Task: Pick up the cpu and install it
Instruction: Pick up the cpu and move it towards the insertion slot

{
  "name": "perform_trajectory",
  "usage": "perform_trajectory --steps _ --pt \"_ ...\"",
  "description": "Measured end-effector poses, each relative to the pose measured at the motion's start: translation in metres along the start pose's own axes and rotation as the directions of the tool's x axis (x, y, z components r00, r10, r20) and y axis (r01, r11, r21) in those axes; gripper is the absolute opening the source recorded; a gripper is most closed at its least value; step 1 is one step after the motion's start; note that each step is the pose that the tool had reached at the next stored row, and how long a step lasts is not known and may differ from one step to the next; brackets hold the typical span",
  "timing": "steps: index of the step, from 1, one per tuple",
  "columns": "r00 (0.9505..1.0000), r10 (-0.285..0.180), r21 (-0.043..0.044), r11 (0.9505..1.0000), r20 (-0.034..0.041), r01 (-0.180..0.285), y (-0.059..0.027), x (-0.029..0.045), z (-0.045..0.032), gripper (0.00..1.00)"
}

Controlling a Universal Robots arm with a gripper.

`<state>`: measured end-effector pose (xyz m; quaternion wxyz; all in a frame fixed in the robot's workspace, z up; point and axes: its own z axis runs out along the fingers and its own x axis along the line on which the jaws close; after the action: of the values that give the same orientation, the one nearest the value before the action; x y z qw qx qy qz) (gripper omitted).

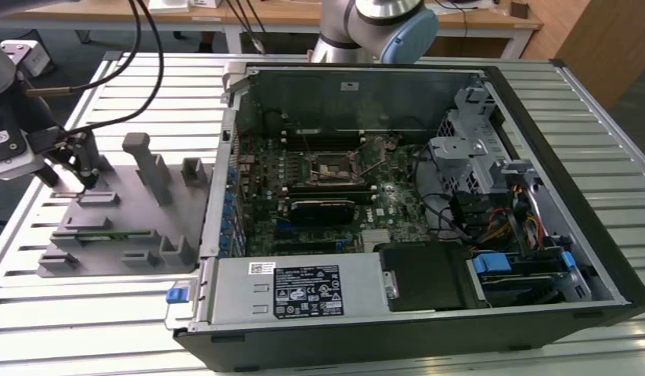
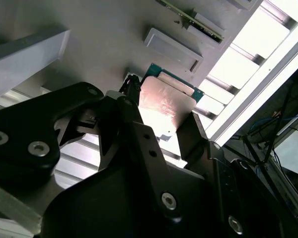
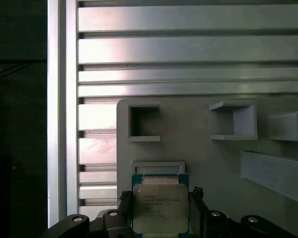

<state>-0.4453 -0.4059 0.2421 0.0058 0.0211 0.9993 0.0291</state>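
Observation:
The cpu (image 3: 160, 207), a flat square chip with a silver-grey metal top and green edge, sits between my gripper's (image 3: 160, 198) two black fingers (image 3: 124, 199). In the second wrist view the cpu (image 2: 165, 103) is pinched at its two opposite sides by the gripper (image 2: 161, 111), just over the grey plastic tray (image 2: 99, 44). In the exterior view the gripper (image 1: 77, 182) hangs at the far corner of the tray (image 1: 124, 215) on the exterior view's left. The black socket frame (image 1: 338, 168) lies on the motherboard inside the open computer case, well away from the gripper.
Upright grey blocks (image 1: 145, 160) stand on the tray close to the gripper. The open case wall (image 1: 223, 157) rises between the tray and the motherboard. Black cables (image 1: 135, 55) hang over the slatted metal table (image 1: 82, 305). A second arm's base (image 1: 369, 27) stands behind the case.

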Motion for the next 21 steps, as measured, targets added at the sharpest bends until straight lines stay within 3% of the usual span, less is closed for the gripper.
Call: perform_trajectory --steps 21 --pt "1.0 0.0 -0.005 1.0 0.0 0.0 0.0006 0.0 -0.01 0.54"
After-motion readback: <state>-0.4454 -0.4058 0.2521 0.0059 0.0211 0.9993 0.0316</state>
